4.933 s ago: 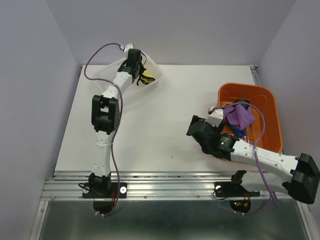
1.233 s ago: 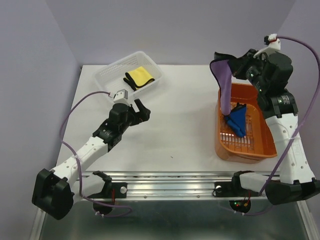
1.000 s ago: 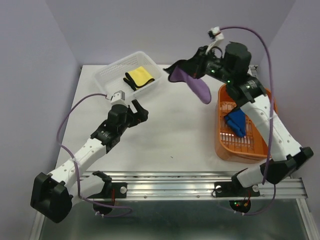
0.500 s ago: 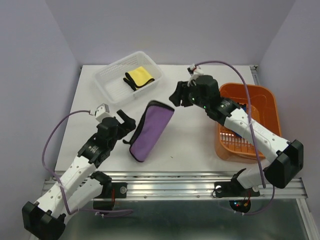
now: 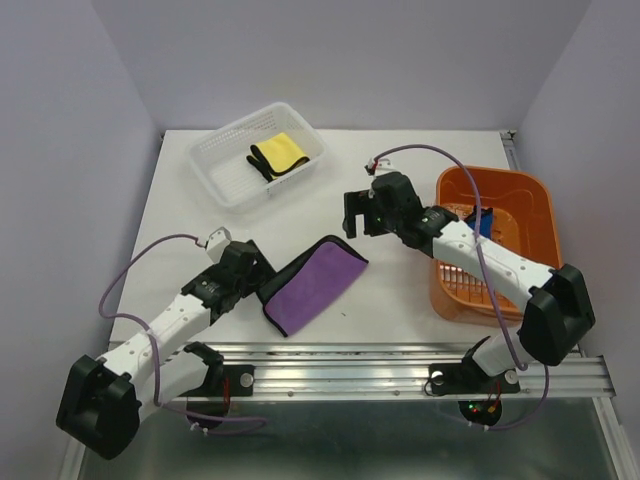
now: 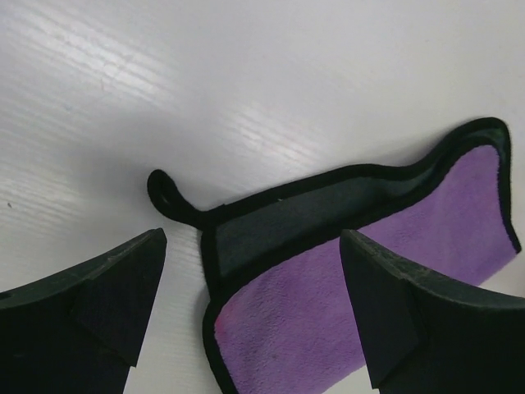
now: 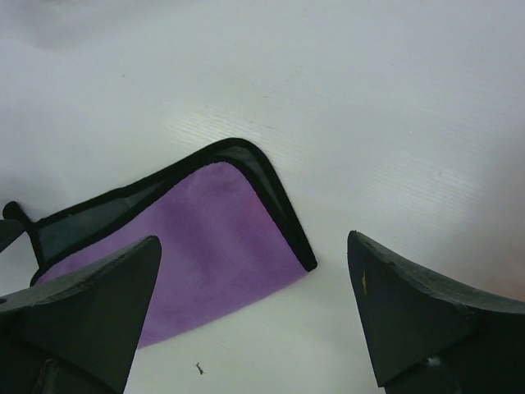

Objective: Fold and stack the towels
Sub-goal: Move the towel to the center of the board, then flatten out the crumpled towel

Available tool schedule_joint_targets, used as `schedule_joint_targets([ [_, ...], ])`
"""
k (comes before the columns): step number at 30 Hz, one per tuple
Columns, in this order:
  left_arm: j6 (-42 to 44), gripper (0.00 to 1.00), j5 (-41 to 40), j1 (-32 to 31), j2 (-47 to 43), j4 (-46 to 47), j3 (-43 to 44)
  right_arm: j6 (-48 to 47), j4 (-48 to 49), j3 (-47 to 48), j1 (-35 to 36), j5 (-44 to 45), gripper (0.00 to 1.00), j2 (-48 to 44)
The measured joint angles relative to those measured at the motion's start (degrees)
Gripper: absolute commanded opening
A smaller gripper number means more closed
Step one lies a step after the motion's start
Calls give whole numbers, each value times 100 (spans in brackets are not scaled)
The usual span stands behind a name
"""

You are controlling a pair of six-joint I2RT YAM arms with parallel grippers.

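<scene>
A: Pincer status?

B: Left pincer [image 5: 260, 272] spread wide, nothing gripped. Sits low over the worktop [image 5: 400, 300] at the left corner of the purple towel [image 5: 314, 284]. From the left wrist view, one of the fingers [image 6: 98, 287] on bare worktop, the other over the cloth. Cannot tell whether either touches it

A: Right one?

B: Right pincer [image 5: 357, 214] also spread wide and empty. Hangs just past the towel's far corner, clear of the cloth. That corner visible between its fingers in the right wrist view

A: Purple towel itself?

B: Flat on the worktop, front centre, between the two arms. Lying diagonal, near-left to far-right. Black edging all round except the near-right long side. Folded in half, the lower layer showing as a dark grey strip past the upper one's edge. Small loop tab [image 6: 164, 190] poking out at the left corner, flat on the worktop

A: Other towels?

B: Yellow towel [image 5: 282, 154] in the white mesh basket [image 5: 215, 172], far left of the worktop, folded, black edging showing at its left side. Blue towel [image 5: 484, 221] in the orange basket [image 5: 530, 205] on the right, mostly hidden behind the right arm, only a small patch visible. Both well apart from the purple one

A: Anything stacked?

B: No. Three cloths in three separate spots, none on top of another
</scene>
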Motion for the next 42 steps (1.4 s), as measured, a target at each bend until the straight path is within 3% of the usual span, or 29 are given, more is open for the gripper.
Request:
schedule_joint_targets([
  [1,-90,99,-4,2,87,-46,-52,-20,26,48,22,-28,100,96],
  [8,-474,72,0,46,476,52,-136,-35,138,308,105,-70,100,1102],
  [13,-555,72,-20,63,1174,184,-70,46,184,308,105,37,100,1189],
  [15,-551,67,13,66,1381,339,15,105,214,308,105,116,100,1189],
  [16,-540,57,0,66,1558,396,90,138,229,308,105,173,100,1189],
  [17,-511,37,11,72,1746,516,190,157,236,308,105,205,100,1189],
  [21,-444,0,90,76,2498,765,603,212,238,308,105,315,100,1189],
  [29,-225,0,155,74,2865,1016,872,284,238,310,105,452,100,1287],
  [38,50,0,-219,74,1766,702,649,304,125,850,105,745,100,2476],
  [42,129,0,-310,74,1698,717,649,304,109,1176,105,903,97,2855],
])
